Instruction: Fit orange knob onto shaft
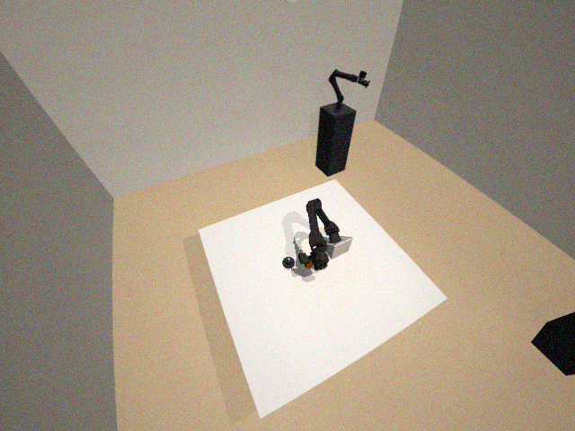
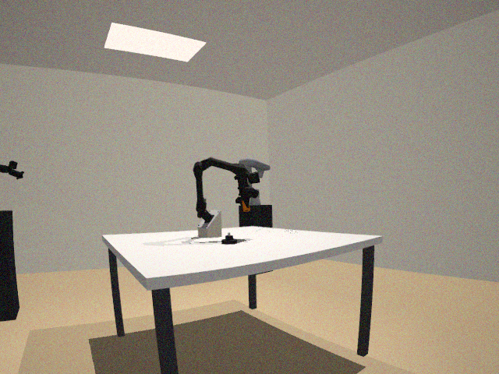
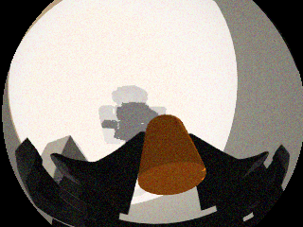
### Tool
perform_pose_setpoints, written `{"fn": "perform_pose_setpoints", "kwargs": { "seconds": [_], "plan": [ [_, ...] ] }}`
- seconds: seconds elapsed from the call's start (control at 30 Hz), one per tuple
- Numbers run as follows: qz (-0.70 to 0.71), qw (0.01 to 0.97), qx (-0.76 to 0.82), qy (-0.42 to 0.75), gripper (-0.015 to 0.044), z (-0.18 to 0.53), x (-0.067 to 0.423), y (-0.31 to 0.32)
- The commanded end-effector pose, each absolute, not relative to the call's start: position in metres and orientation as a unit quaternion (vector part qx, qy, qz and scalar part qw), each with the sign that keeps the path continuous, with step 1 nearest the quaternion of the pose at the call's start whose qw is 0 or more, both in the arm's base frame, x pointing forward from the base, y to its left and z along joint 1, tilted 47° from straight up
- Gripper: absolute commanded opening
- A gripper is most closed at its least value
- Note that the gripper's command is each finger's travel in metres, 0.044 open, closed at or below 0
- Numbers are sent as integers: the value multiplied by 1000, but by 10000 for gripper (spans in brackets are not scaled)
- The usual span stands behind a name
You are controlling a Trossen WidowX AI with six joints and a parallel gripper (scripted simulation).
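Observation:
The orange knob (image 1: pixel 308 265) (image 2: pixel 245 206) (image 3: pixel 168 156) is a tapered cone held between the fingers, well above the table. In the wrist view its narrow end points up the picture and its wide end faces the camera. My gripper (image 2: pixel 245 204) (image 3: pixel 166 136) is shut on the knob. The round black pedestal (image 1: pixel 288 262) (image 2: pixel 229 240) stands on the table, to the left of the gripper in the top view. Its short silver shaft (image 2: pixel 228 234) points up. The shaft's flat side is too small to make out, and the knob's hole is not visible.
The white table (image 1: pixel 296 334) (image 2: pixel 281 249) carries the arm's grey wedge-shaped base (image 1: pixel 340 247) (image 2: pixel 214 227), right of the pedestal in the top view. A second arm on a tall black stand (image 1: pixel 334 139) is beyond the table. The gripper's shadow lies on the table.

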State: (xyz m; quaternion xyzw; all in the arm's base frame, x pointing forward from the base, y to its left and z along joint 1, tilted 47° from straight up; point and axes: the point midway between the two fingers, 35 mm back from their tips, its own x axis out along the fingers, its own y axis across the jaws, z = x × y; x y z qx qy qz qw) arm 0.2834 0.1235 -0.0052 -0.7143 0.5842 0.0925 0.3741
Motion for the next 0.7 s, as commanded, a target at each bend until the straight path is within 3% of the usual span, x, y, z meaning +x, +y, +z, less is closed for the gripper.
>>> {"fn": "perform_pose_setpoints", "kwargs": {
  "seconds": [0.0,0.67],
  "plan": [
    [73,383,-741,546,0,2,280,133],
    [-12,390,-844,368,0,28,259,168]
  ]
}}
